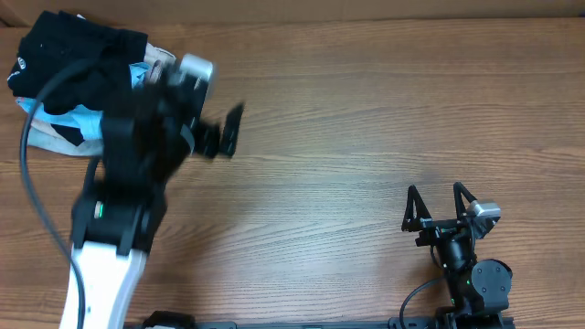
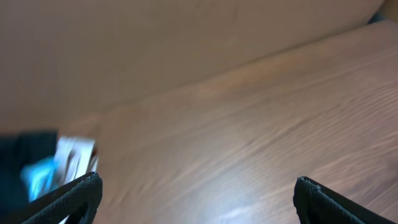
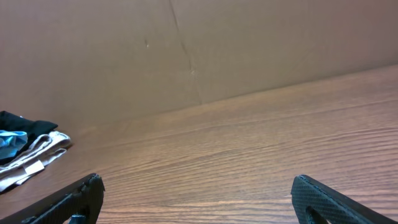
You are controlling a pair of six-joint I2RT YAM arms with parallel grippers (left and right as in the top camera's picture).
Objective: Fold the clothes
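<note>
At the far left corner of the bench (image 1: 366, 110), the black shirt (image 1: 73, 50) lies bunched on top of a small heap, unfolded, with a small white round mark (image 1: 20, 64) showing near its left side. Beneath it sit a light blue tee (image 1: 78, 123) and beige garments (image 1: 50, 137), both partly covered. The left gripper (image 1: 224, 137) hangs over bare wood just right of the heap, apart from the shirt; it appears blurred in the overhead view. The left wrist view shows its fingers spread wide with nothing between them, and the heap as a dark and blue smear at the frame's left edge. The right gripper (image 1: 437, 203) sits near the near right corner, well apart from the clothes, its fingers likewise spread and empty. From the right wrist view the shirt (image 3: 22, 123) is visible low at the far left, above the tee (image 3: 11, 142) and beige fabric (image 3: 37, 155).
</note>
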